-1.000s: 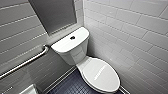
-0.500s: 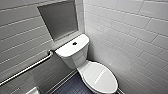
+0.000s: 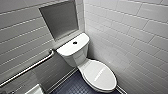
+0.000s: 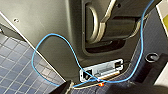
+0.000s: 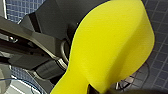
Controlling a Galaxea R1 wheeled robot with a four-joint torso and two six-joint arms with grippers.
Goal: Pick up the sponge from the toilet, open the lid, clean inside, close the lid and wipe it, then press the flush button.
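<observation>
The right gripper (image 5: 90, 89) is pinching the sponge (image 5: 110, 45) at one end; the yellow foam bulges out over the dark blue floor tiles (image 5: 160, 57). The left gripper (image 4: 65, 88) is spread wide open; a blue cable (image 4: 57, 40) loops near it. Farther off, the toilet (image 3: 75, 58) stands in the corner w/ the lid (image 3: 100, 75) down, the flush button (image 3: 75, 42) in the middle of the tank cover (image 3: 68, 48), and a grab bar (image 3: 30, 68) on the wall to the left.

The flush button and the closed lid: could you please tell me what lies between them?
In the head view, nothing lies there: between the flush button and the lid is just the bare white tank.
</observation>
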